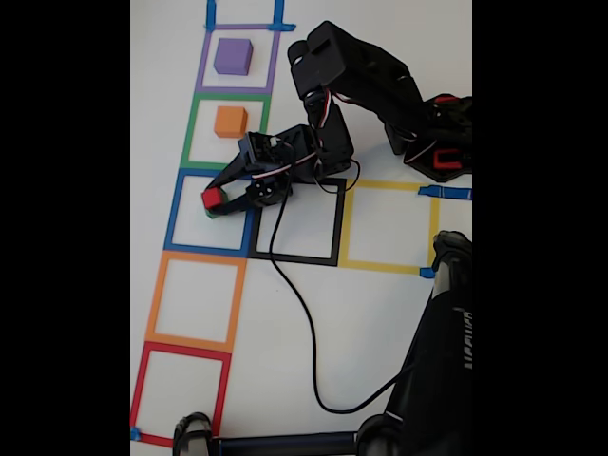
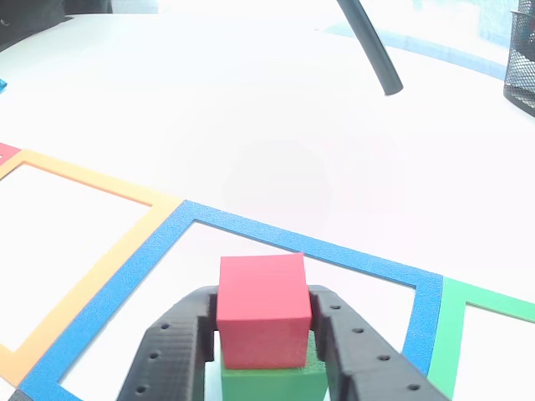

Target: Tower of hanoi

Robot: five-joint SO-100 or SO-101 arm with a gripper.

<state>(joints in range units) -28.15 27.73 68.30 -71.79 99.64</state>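
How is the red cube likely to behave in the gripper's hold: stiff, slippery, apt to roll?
The red cube looks stiff: its edges stay straight between the gripper fingers. Flat faces make rolling unlikely. Its matte surface suggests fair grip. Sitting on the green cube, it could slide if nudged.

The red cube [image 2: 262, 307] sits on the green cube [image 2: 272, 382]. Beyond the blue tape square [image 1: 211, 212], an orange cube [image 1: 230, 121] and purple cube [image 1: 232, 56].

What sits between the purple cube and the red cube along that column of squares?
In the fixed view, the orange cube lies between the purple cube and the red cube, alone inside the green tape square; the gripper clamps the red one.
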